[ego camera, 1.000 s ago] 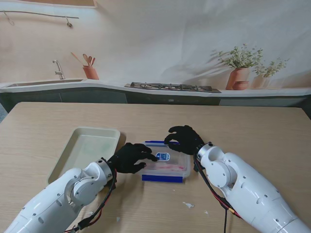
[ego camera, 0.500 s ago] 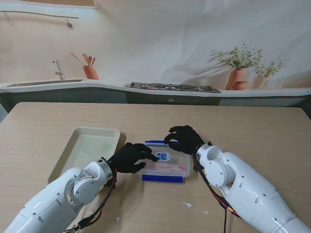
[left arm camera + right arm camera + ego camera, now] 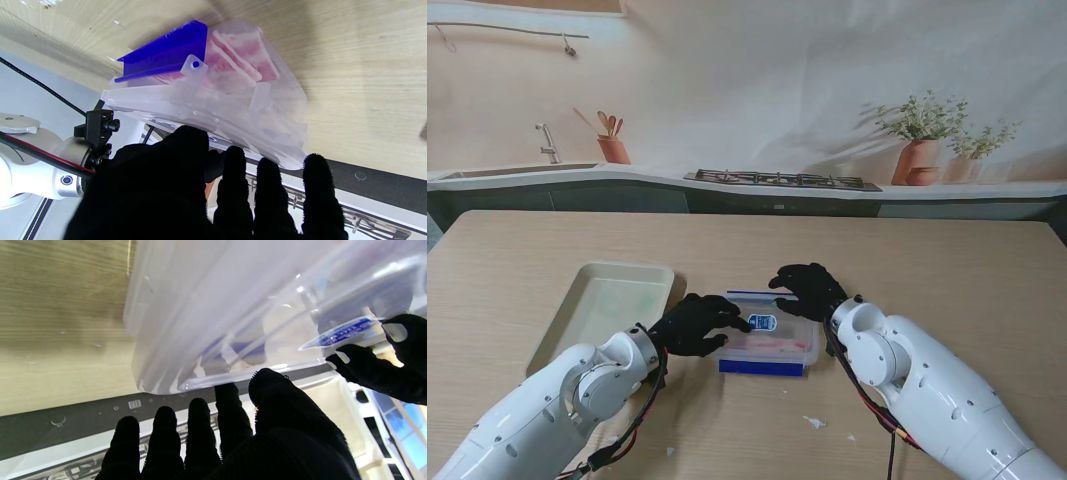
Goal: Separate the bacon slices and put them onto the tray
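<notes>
Both gloved hands, left hand [image 3: 695, 322] and right hand [image 3: 806, 288], are open at the clear plastic box [image 3: 772, 345]

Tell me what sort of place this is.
Likely a staged kitchen: the sink, stove and potted plants appear to be a printed backdrop, while a real wooden table holds a tray and a bacon container.

Light wooden table [image 3: 947, 260], cream tray [image 3: 607, 300] at left, clear bacon container [image 3: 772, 346] at centre, small white scraps [image 3: 814, 422] nearer me
</notes>
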`<state>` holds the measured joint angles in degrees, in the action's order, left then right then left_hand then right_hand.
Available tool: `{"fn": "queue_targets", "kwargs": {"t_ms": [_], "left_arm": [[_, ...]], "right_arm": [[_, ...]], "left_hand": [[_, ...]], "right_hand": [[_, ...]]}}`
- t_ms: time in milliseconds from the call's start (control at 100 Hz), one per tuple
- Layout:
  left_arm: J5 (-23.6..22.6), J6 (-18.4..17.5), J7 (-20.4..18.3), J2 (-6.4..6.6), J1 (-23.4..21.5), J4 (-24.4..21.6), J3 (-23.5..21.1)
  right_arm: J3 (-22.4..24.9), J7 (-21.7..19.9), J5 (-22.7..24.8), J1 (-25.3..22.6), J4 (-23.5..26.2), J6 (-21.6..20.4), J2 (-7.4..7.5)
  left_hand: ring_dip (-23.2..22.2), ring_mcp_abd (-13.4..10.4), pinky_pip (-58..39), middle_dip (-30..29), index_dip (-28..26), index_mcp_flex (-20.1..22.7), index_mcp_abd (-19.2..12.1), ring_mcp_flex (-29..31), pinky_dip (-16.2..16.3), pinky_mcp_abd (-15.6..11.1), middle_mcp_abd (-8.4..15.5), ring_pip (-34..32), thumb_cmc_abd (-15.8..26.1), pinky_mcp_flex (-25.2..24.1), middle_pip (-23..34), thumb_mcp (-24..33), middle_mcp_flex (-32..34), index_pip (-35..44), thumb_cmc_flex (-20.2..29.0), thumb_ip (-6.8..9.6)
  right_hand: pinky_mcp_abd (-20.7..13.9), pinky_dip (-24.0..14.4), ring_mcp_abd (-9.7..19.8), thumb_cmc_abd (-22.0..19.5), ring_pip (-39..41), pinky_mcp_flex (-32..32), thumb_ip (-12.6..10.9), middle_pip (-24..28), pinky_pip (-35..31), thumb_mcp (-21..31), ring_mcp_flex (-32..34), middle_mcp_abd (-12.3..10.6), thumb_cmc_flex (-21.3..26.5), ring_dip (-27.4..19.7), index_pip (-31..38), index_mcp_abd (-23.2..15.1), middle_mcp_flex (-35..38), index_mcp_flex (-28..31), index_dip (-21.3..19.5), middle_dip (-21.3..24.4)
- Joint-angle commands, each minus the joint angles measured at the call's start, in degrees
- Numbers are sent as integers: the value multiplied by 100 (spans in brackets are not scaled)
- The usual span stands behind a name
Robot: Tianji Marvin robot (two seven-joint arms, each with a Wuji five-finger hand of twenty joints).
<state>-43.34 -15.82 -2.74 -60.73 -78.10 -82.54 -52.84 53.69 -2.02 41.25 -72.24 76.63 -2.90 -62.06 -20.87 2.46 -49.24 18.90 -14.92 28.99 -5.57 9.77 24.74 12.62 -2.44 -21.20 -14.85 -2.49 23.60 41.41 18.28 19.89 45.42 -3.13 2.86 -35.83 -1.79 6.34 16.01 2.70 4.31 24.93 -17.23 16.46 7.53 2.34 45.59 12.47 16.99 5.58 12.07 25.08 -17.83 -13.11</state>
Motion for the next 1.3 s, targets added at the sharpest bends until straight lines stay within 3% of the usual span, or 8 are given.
{"fn": "queue_targets", "kwargs": {"t_ms": [0, 540, 920, 1020, 1110, 1150, 1210, 1290], "left_arm": [[-46, 47, -240, 37, -145, 241, 109], [-39, -19, -101, 11, -115, 317, 116], [-182, -598, 1455, -248, -338, 336, -224], [-288, -614, 1839, -301, -472, 171, -392], [-415, -442, 1942, -304, -633, -69, -613], [-451, -314, 1909, -293, -719, -193, -739], [-589, -113, 2013, -289, -803, -285, -881], [-663, 147, 1939, -268, -919, -425, -1089]], "right_arm": [[-20, -93, 12, -39, -27, 33, -23], [92, 88, -17, -67, -141, -356, -37], [407, 656, 205, -316, -96, -784, -71], [584, 692, 259, -470, 85, -846, -63], [804, 704, 348, -663, 325, -925, -45], [911, 701, 398, -760, 444, -955, -35], [1068, 710, 449, -904, 611, -992, -27], [1337, 651, 514, -1140, 883, -1022, -6]], "left_hand": [[-72, 433, -60, 6, -41, 106, -21, 228, 8, 94, 44, -304, -252, -57, 103, -193, 28, 207, -190, -46], [-82, 576, -2, 1, -23, -75, -47, 154, -20, 129, 95, -278, -310, -99, 83, -163, -85, 153, -274, -35], [-156, 636, -162, 43, -11, -409, 30, 195, 55, 269, -1, -388, -552, 4, 187, 58, -120, 134, -673, -33], [-278, 794, -324, 128, -215, -143, 346, 397, 145, 386, -183, -602, -509, 64, 345, -101, 141, 553, -914, -43], [-590, 916, -328, 314, -923, 194, 950, 648, 168, 547, -354, -831, -364, 38, 646, -475, 533, 1871, -1141, -16], [-662, 941, 6, 372, -1137, 702, 1183, 753, -4, 668, -425, -835, -344, -201, 752, -701, 918, 2255, -1200, -77], [-747, 1035, 1290, 449, -1328, 1456, 1289, 1059, -681, 931, -478, -810, -210, -282, 807, -986, 1700, 2431, -1351, 9], [-761, 1059, 2463, 504, -1489, 1813, 1304, 962, -962, 940, -494, -635, -73, -304, 720, -1394, 1822, 2301, -1371, 46]], "right_hand": [[-70, -125, 162, -267, -112, 121, -158, -193, -32, 68, -44, -142, -109, -79, -83, 124, -180, -196, 104, 57], [-68, -126, 194, -167, -144, 108, -159, -323, -23, -106, -29, -141, -333, -94, -5, -227, -163, -415, 115, 89], [-45, -117, 155, -21, -52, 61, -183, -266, -21, -237, -18, -108, -603, -45, 115, -453, -151, -436, 78, 52], [-46, -111, 113, -5, -18, 57, -188, -217, -16, -229, -28, -75, -622, -27, 171, -398, -142, -382, 49, 28], [-34, -109, 105, 7, 11, 50, -186, -142, -16, -232, -24, -53, -655, -12, 231, -349, -129, -284, 16, -8], [-31, -105, 80, 22, 61, 47, -184, -13, -14, -225, -33, -36, -688, 14, 260, -338, -148, -257, -25, -68], [-21, -100, 25, 63, 229, 24, -180, 581, -17, -197, -33, 58, -733, 99, 314, -266, -141, -186, -130, -327], [-13, -92, -67, 93, 429, 20, -170, 1040, -16, -215, -27, 175, -847, 198, 553, 12, 17, 87, -429, -478]]}}
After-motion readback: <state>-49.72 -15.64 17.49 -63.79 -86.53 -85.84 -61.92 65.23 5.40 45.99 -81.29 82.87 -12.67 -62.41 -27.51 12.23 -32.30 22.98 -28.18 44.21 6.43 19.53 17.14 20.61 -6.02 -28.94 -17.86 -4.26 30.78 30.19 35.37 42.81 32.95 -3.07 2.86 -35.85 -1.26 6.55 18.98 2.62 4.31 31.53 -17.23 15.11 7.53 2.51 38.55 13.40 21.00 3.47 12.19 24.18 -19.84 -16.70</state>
